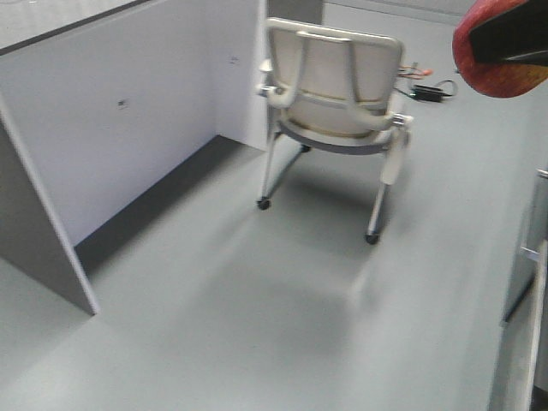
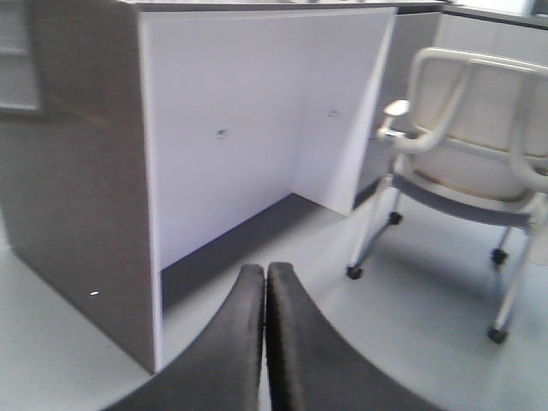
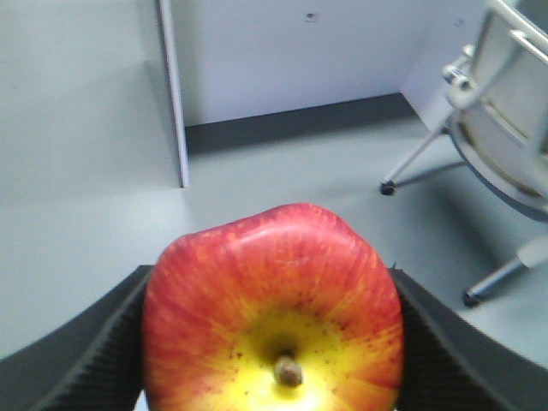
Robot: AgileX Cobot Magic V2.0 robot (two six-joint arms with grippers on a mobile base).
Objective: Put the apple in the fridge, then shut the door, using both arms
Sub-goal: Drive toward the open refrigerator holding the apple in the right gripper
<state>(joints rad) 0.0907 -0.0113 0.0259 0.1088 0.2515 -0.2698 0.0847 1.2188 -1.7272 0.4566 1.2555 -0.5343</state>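
Apple gripped by the right gripper — left gripper closed on nothing.
The apple sits clamped between the right gripper's dark ribbed pads, stem end towards the wrist camera, held in the air above the grey floor. The left gripper's fingers press together — a white desk panel and a wheeled chair stand ahead.
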